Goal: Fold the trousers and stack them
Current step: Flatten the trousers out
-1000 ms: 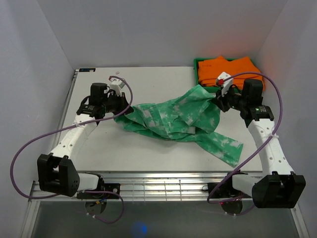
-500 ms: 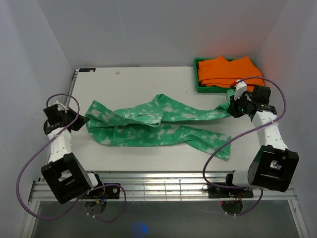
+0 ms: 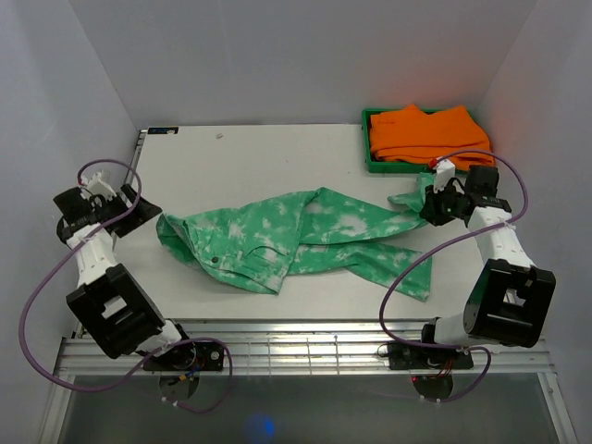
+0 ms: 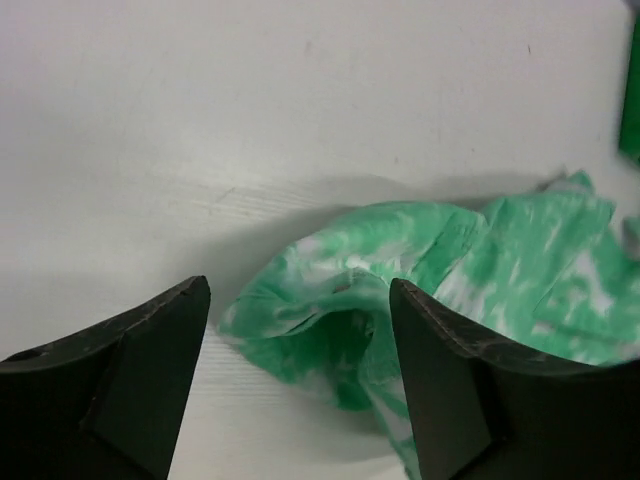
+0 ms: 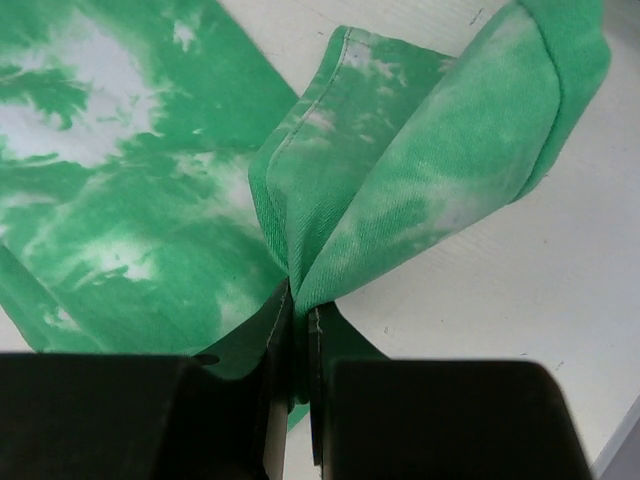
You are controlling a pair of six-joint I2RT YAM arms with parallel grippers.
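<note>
The green, white-mottled trousers [image 3: 305, 231] lie rumpled across the middle of the table, one leg trailing to the front right [image 3: 412, 273]. My left gripper [image 3: 141, 214] stands open just left of their left end, with nothing between its fingers. In the left wrist view the cloth end [image 4: 340, 320] lies on the table beyond the gap of the left gripper [image 4: 300, 290]. My right gripper [image 3: 428, 209] is shut on a fold at the trousers' right end. In the right wrist view that pinched fold [image 5: 420, 190] rises from the right gripper [image 5: 302, 306].
A green bin [image 3: 367, 157] with folded orange garments [image 3: 425, 131] stands at the back right, just behind my right gripper. White walls close in the table on the left, back and right. A metal rail [image 3: 305, 342] runs along the near edge.
My left gripper has opened and let go of the trousers' left end. The cloth, stretched between both grippers before, now lies spread further left across the table. The right gripper keeps its hold.
</note>
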